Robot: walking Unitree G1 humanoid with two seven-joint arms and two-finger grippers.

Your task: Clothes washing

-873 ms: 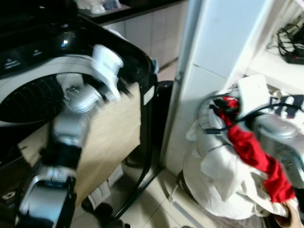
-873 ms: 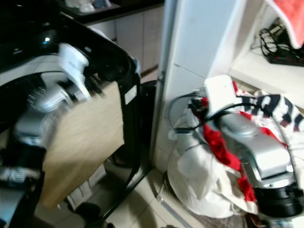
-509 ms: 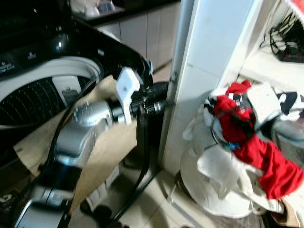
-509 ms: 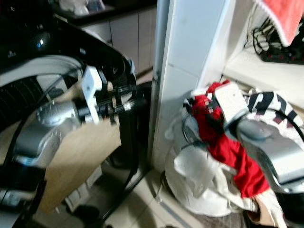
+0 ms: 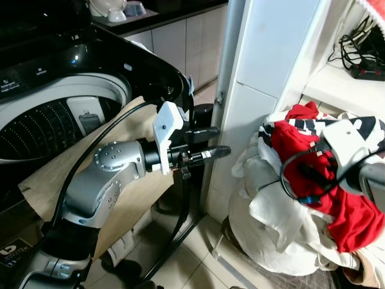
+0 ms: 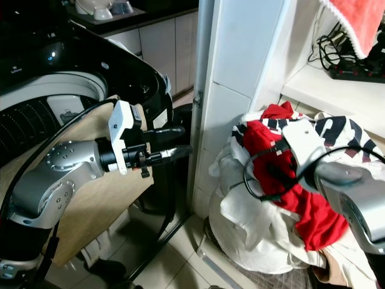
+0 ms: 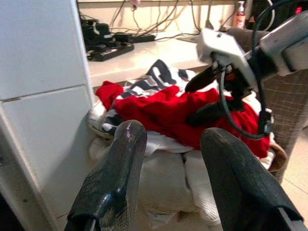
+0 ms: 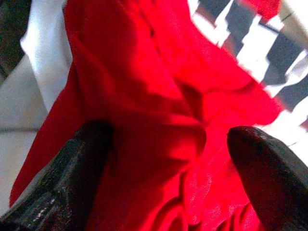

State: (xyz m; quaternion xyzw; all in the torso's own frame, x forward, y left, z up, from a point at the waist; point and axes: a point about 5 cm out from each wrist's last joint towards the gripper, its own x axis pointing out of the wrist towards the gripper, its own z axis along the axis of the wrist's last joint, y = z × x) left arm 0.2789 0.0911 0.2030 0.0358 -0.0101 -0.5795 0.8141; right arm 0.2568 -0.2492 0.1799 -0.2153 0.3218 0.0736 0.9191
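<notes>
White tiled pillar (image 5: 264, 78) rising mid-scene, metal trim (image 5: 231, 72) down its corner edge. Behind, pale cabinet doors (image 5: 180, 42) under a dark counter (image 5: 138, 18) holding white bowls (image 5: 117, 9). To the right, a white shelf (image 6: 337, 90) strewn with black cables and a power strip (image 6: 355, 72); a coral towel (image 6: 355, 24) hanging above. Underfoot, light floor tiles (image 5: 198, 265) with grey grout. Brown cardboard sheet (image 5: 132, 198) leaning at lower left. Uneven indoor light.

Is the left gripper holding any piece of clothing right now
No. The left gripper is open and empty in front of the laundry pile.
</notes>
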